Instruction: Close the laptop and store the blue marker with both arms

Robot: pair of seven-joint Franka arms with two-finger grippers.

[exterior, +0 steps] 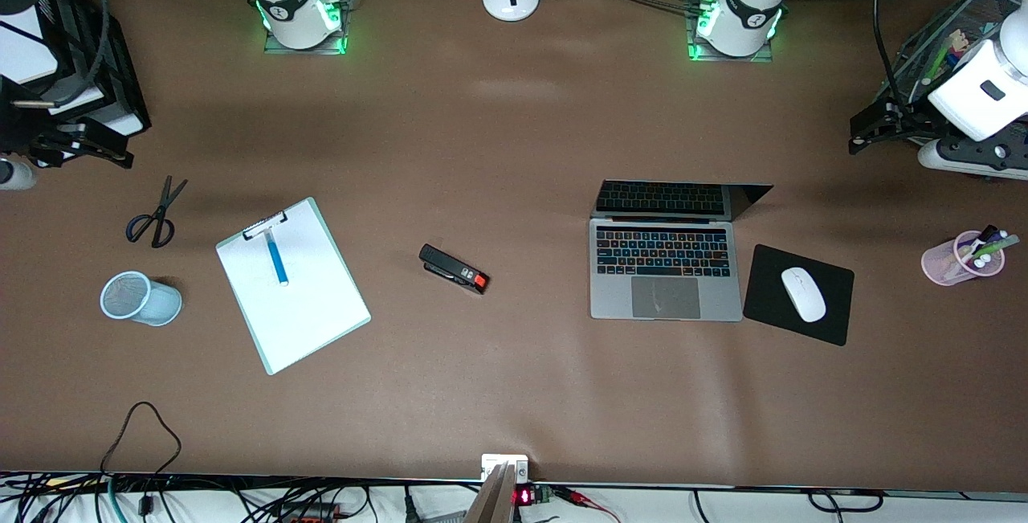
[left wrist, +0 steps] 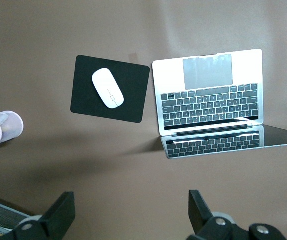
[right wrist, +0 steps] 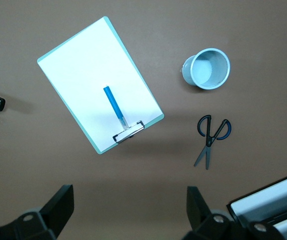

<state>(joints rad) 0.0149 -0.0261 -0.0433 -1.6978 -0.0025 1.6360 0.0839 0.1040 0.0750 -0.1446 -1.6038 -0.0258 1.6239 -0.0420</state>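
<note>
Left gripper (left wrist: 131, 215) fingers wide apart, holding nothing, over bare worktop (exterior: 514, 145). Right gripper (right wrist: 128, 215) same. Fingertips in view.

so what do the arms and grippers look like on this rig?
Two white jointed arms with black joint rings. Each base glows green on a small plate at the table's edge: right arm, left arm. Black cables run to the left base. Left gripper and right gripper are black, with two wedge-shaped fingers and silver screws at the knuckles.
</note>
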